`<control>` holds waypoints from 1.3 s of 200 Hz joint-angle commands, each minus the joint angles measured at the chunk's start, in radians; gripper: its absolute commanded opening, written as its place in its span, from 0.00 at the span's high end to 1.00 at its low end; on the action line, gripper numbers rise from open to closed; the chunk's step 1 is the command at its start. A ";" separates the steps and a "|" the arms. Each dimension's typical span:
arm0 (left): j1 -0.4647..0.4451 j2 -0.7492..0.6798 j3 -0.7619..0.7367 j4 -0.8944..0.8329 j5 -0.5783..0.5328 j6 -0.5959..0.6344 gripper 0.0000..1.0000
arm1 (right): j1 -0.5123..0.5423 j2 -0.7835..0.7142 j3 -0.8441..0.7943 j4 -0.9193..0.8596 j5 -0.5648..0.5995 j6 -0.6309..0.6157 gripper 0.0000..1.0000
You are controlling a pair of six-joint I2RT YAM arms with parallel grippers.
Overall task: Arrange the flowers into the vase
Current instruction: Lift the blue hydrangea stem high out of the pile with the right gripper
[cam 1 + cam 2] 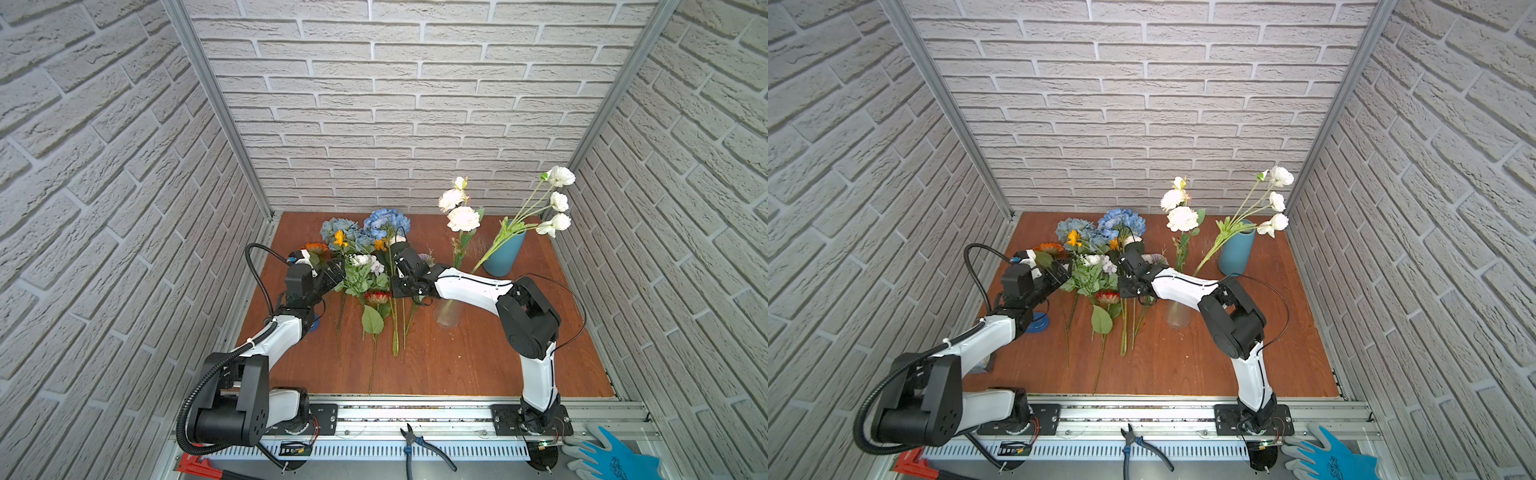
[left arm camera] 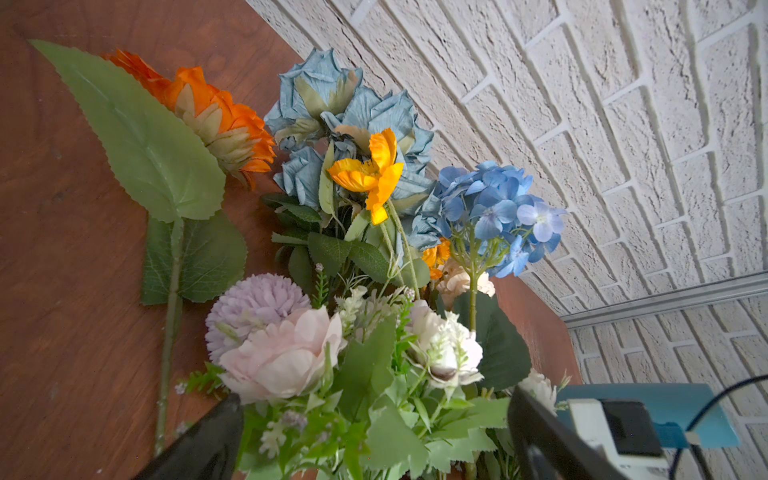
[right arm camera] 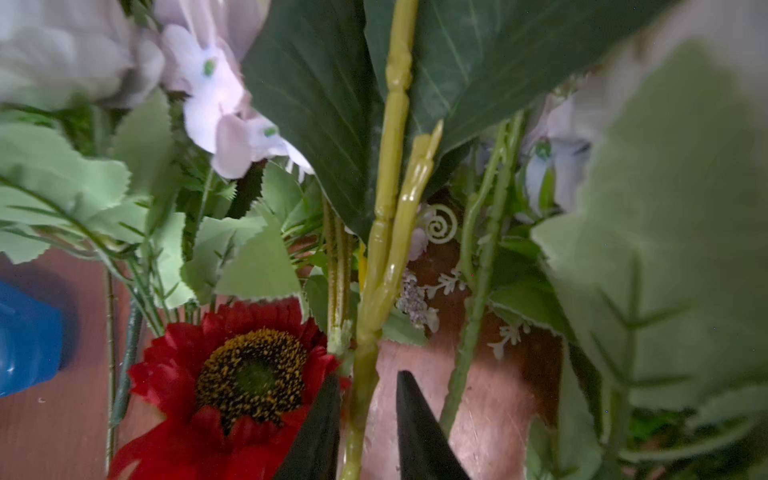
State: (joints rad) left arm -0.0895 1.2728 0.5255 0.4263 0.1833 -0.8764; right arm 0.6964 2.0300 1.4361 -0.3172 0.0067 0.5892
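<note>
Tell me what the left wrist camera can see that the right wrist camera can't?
Only the left wrist view: the orange daisy, blue hydrangea, brick wall and open left gripper. Only the right wrist view: the red daisy and a yellow-green stem between the tips of the right gripper. Both: pale lilac blooms, jagged green leaves and the wooden table.

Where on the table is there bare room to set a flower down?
Free: the front strip of table between the stem ends and the rail, widest in front of the clear vase. Crowded: the flower pile at middle left.
</note>
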 commanded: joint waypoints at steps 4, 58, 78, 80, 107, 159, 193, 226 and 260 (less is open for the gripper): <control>0.008 -0.020 0.004 0.045 0.002 -0.001 0.02 | -0.001 0.021 0.037 0.032 0.015 0.017 0.74; 0.008 -0.026 0.005 0.040 -0.002 0.002 0.02 | -0.004 0.003 0.044 0.028 0.049 0.010 0.92; 0.008 -0.021 0.007 0.043 -0.002 0.001 0.02 | -0.006 -0.036 0.034 0.021 0.065 -0.008 0.94; 0.008 -0.020 0.007 0.044 -0.002 0.001 0.02 | -0.005 -0.039 0.034 0.020 0.066 -0.011 0.94; 0.008 -0.010 0.010 0.049 0.002 -0.004 0.02 | -0.005 -0.113 0.035 0.013 0.076 -0.051 0.94; 0.008 -0.011 0.013 0.051 0.004 -0.006 0.02 | -0.005 -0.222 0.042 0.073 0.042 -0.132 0.94; 0.009 -0.019 0.014 0.046 0.007 -0.005 0.02 | -0.006 -0.273 0.084 0.105 -0.020 -0.189 0.94; 0.004 -0.034 0.014 0.036 0.007 -0.004 0.02 | -0.006 -0.335 0.097 0.129 -0.023 -0.240 0.94; -0.021 -0.043 0.016 0.125 0.068 -0.024 0.02 | -0.006 -0.425 0.025 0.216 -0.019 -0.276 0.94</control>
State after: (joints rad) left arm -0.0933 1.2579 0.5255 0.4297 0.1944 -0.8787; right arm 0.6937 1.7046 1.4979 -0.2352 -0.0059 0.3676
